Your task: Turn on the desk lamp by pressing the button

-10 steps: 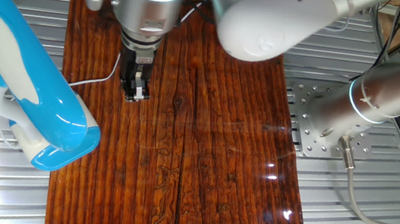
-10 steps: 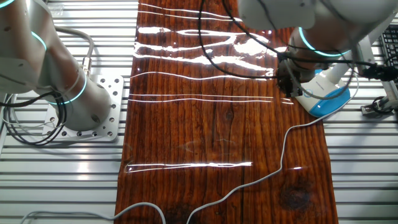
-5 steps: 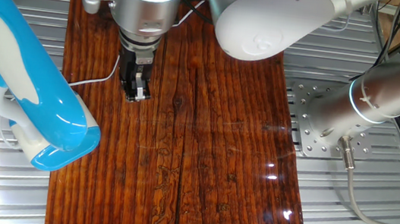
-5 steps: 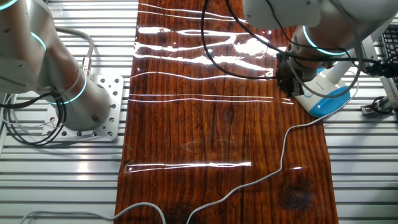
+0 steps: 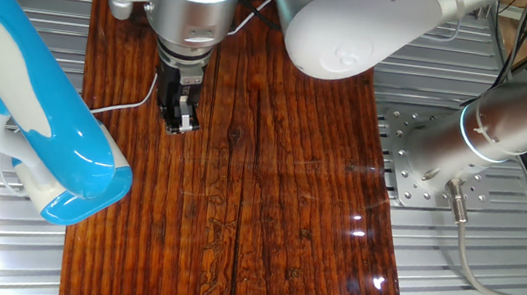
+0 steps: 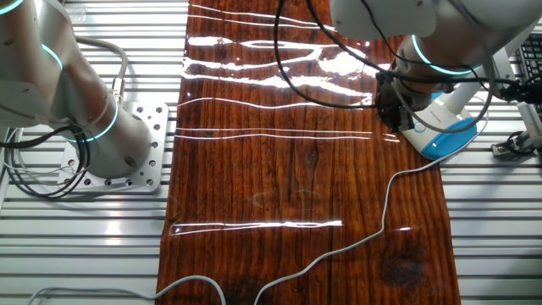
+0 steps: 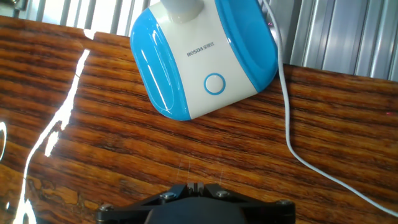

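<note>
The desk lamp [image 5: 41, 70] has a long sky-blue and white body and stands at the left edge of the wooden board. The hand view shows its blue and white base [image 7: 186, 68], with a round blue-ringed button [image 7: 214, 84] on the white top. The base also shows in the other fixed view [image 6: 445, 140]. The thin white cord [image 7: 287, 124] runs from the base across the board. My gripper [image 7: 196, 186] is shut and empty, fingertips together. It hangs low over the board [image 5: 178, 125], short of the base and apart from the button.
The dark wooden board [image 5: 264, 228] lies on a slatted metal table. A second silver arm with cyan rings [image 6: 76, 102] stands on a bolt plate [image 6: 140, 174] beside the board. The cord [image 6: 385, 212] snakes over the board's back part.
The arm shifted slightly toward the lamp over the first half second, then held still. The lamp and cord have not moved.
</note>
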### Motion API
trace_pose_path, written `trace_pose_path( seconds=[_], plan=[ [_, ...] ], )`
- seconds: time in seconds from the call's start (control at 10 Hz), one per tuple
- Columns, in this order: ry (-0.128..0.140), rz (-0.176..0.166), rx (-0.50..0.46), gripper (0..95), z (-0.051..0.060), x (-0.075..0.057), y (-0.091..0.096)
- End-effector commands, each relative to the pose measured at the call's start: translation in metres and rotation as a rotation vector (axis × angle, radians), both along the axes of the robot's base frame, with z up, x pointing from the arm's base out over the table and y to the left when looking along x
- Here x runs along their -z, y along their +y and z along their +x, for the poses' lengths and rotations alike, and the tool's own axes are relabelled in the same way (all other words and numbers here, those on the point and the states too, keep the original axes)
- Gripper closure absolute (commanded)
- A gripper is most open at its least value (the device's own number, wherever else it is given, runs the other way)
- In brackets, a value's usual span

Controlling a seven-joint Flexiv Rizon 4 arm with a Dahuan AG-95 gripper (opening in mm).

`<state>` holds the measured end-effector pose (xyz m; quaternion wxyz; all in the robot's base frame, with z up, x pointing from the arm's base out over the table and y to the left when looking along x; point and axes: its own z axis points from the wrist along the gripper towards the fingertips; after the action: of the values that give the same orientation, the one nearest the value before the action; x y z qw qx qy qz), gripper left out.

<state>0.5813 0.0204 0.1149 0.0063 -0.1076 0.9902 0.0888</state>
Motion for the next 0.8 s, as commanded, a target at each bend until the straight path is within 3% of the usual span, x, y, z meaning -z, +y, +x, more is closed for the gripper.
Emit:
trace_pose_path(
  seconds=[0.1,0.8],
  plan=[
    [0.003,0.000,-0.003,95.0,0.0003,-0.0001,0.0001],
    [0.000,-0.013,-0.010,95.0,0.0003,-0.0001,0.0001]
  ],
)
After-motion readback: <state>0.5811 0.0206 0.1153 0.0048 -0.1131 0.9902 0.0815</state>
